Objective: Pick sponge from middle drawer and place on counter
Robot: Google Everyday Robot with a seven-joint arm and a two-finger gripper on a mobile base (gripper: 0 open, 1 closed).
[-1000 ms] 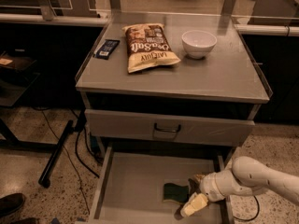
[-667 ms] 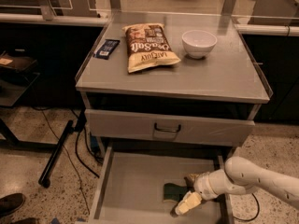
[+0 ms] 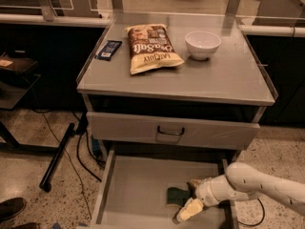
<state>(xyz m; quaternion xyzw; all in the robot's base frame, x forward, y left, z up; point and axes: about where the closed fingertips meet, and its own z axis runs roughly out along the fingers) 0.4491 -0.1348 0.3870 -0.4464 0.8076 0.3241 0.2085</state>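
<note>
Gripper (image 3: 187, 198) sits low in middle drawer (image 3: 133, 185), rt side. Jaws apart, straddling rt end of sponge (image 3: 175, 194); contact not discernible. Sponge lies flat on drawer floor, below counter (image 3: 214, 80).

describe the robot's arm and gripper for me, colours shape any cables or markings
The arm is a smooth white tube with rounded, bulging joints and a ringed collar at the wrist. No markings or outside cables show on it. The gripper, low in the middle drawer beside the sponge, is cream-yellow, brighter than the arm.
</note>
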